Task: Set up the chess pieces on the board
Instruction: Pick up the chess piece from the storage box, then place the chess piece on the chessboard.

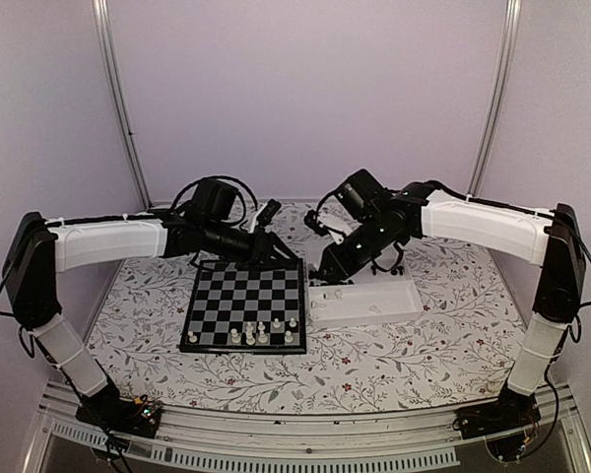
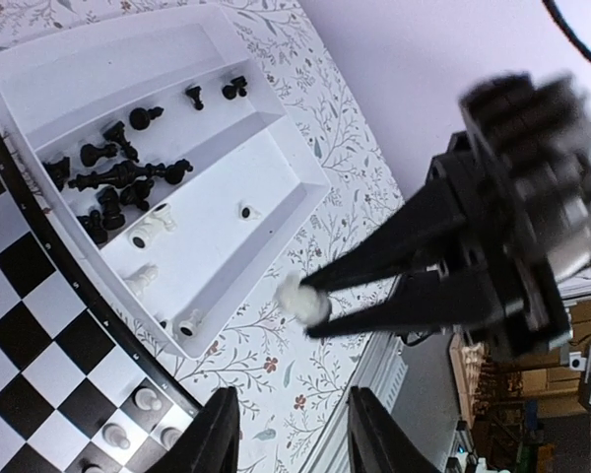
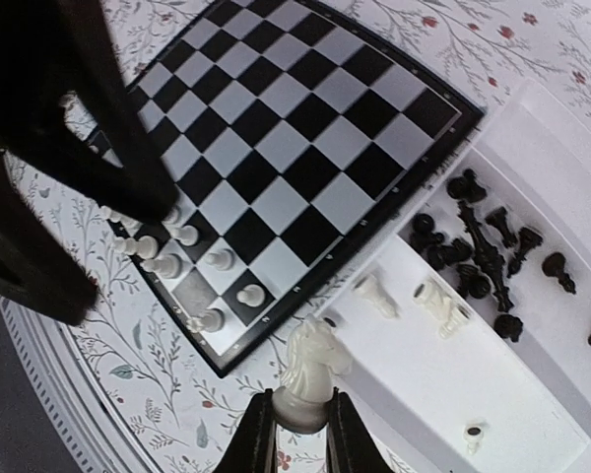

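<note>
holds a white knight (image 3: 313, 367) head down, pinched at its base in the right gripper (image 3: 300, 414), bottom centre of the right wrist frame, just beside the tray (image 3: 532, 394) corner. calls for travel up-left onto the board (image 3: 305, 138), toward the white pieces (image 3: 177, 251) at its lower-left edge. keeps the left gripper (image 2: 294, 439) spread and empty nearby; looks tight on room between the arms.

The right gripper (image 3: 299, 412) pinches a white knight (image 3: 313, 370) by its base. Small white pieces (image 3: 217, 259) stand in rows at one corner of the board (image 3: 276, 148). Just beside the board, the white tray (image 3: 424, 394) holds black pieces (image 3: 478, 251) in one compartment and a few white chessmen (image 3: 438, 304) in the other.
</note>
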Tool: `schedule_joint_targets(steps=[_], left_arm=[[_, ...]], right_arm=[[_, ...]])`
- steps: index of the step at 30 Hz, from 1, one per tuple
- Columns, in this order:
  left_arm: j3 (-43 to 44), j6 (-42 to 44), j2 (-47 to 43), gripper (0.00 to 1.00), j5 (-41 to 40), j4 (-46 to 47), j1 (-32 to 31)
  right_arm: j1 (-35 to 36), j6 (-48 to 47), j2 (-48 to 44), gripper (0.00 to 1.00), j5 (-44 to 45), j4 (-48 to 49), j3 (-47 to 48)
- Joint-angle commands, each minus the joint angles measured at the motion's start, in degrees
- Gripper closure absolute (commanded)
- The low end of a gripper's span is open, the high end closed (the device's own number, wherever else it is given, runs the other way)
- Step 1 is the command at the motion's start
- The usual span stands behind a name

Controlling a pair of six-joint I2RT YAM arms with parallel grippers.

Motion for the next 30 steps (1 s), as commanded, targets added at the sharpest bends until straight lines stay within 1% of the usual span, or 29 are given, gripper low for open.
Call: schedule_joint_targets(steps=[1, 6, 13, 19, 25, 28, 29, 30], left_arm=[[1.68, -2.43, 1.71, 0.59, 5.23, 5.39, 0.9], [1.34, -2.6, 2.05, 0.61, 7.14, 5.98, 0.91], [0.34, -3.09, 1.16, 0.6, 7.2, 4.28, 1.33], [-0.51, -3.86, 1.45, 0.67, 9.52, 5.49, 1.64], [-0.92, -4.58, 1.98, 0.76, 10.9, 5.93, 1.69], [-1.19, -4.82, 2.01, 0.76, 11.11, 5.93, 1.71], [-1.21, -4.89, 1.95, 0.74, 11.0, 5.76, 1.78], [-1.11, -4.93, 2.0, 0.69, 10.63, 5.24, 1.78]], right_arm=[[4.14, -1.08, 0.04, 0.9, -3.7, 5.04, 1.25], [6.38, -1.79, 1.74, 0.9, -3.12, 5.15, 4.41], [6.49, -1.05, 0.94, 0.9, 0.59, 5.92, 4.04], [6.52, -0.85, 0.19, 0.9, 1.63, 6.26, 4.04], [6.58, -0.33, -0.34, 0.89, 3.25, 6.51, 4.15], [6.61, -0.17, -0.7, 0.89, 3.47, 6.73, 4.04], [6.55, -0.11, -0.78, 0.89, 3.47, 6.79, 3.98], [6.63, -0.13, -0.9, 0.89, 3.32, 6.84, 3.89]])
